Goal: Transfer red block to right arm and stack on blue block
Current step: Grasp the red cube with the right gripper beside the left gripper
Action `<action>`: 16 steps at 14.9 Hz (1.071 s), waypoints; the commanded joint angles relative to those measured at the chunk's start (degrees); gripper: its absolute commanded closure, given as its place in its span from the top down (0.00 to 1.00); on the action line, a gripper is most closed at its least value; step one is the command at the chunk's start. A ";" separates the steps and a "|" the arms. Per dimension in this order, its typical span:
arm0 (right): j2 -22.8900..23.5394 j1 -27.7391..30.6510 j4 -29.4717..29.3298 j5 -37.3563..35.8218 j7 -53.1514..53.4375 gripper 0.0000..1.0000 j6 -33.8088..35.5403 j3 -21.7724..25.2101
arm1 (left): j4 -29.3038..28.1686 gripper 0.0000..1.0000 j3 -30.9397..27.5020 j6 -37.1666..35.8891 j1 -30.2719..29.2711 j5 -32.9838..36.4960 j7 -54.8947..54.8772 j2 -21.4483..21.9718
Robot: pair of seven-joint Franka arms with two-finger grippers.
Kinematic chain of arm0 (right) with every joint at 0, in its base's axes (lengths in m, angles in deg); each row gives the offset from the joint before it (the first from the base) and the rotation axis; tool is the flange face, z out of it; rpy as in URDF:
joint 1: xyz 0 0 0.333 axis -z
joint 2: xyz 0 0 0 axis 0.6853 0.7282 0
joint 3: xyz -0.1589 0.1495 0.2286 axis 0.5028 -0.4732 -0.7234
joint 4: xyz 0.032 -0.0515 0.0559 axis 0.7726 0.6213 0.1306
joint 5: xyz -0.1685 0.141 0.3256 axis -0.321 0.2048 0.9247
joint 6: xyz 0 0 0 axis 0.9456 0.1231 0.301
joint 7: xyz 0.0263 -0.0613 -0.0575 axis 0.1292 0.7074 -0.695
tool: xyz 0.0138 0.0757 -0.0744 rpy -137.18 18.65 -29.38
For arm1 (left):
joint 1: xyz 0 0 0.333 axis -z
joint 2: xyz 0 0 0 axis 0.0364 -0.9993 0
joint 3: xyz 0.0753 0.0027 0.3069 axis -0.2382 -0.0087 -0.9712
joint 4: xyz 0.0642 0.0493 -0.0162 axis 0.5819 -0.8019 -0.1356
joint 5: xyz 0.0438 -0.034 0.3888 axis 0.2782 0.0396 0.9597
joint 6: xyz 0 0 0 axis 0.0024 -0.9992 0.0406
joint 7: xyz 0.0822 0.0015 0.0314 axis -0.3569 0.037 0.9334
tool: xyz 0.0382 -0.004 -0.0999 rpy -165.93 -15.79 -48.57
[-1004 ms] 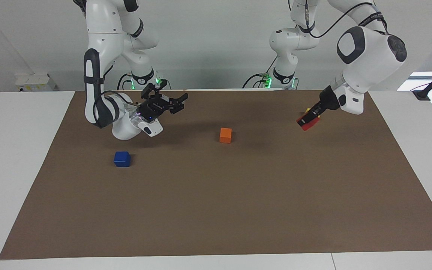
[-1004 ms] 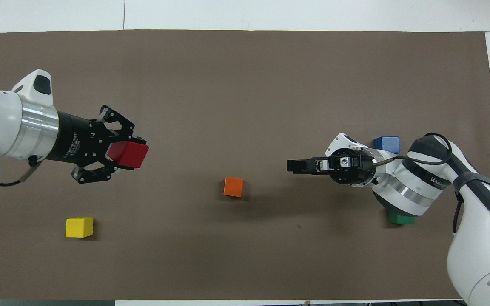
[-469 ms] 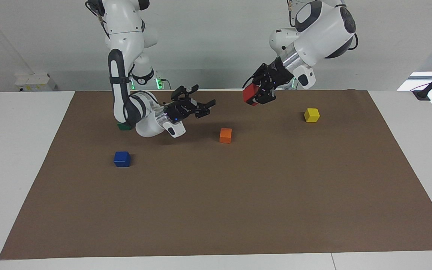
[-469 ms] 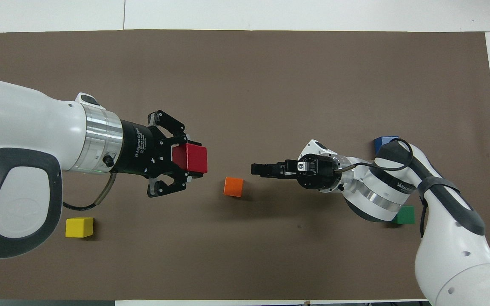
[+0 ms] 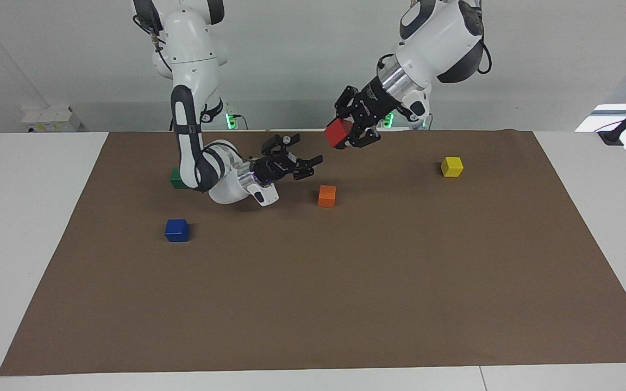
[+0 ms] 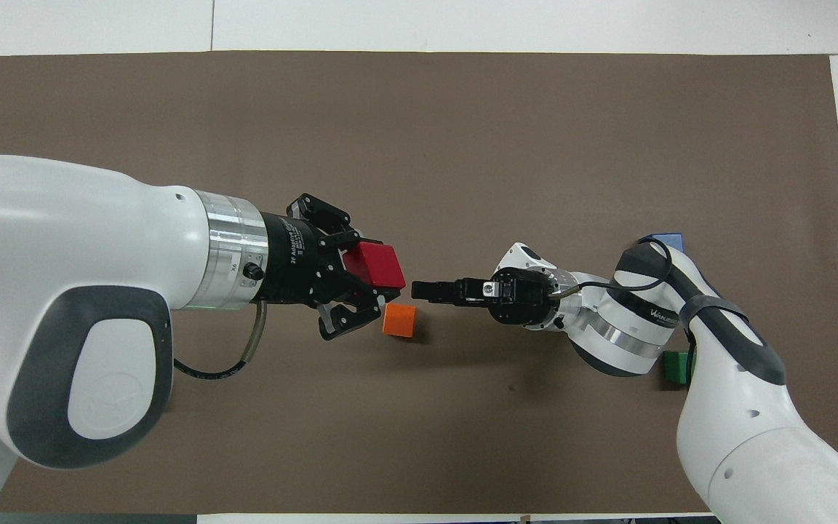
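Note:
My left gripper is shut on the red block and holds it in the air over the middle of the mat, close to the orange cube. In the overhead view the left gripper and the red block point at my right gripper. The right gripper is open and empty, a short gap from the red block and lower than it. The blue block lies on the mat toward the right arm's end. In the overhead view the right arm partly hides the blue block.
An orange cube lies mid-mat, below the two grippers. A yellow cube lies toward the left arm's end. A dark green cube sits by the right arm's elbow. The brown mat covers the table.
The left arm has carried the red block from its own end up and over to the middle. The right gripper has reached toward the middle. The gap between them has closed to a short one.

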 commanded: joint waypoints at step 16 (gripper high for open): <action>0.38 -2.83 -1.14 5.91 17.75 1.00 -2.28 -2.62 | -11.41 0.00 -0.36 6.77 4.16 -3.62 -12.58 5.30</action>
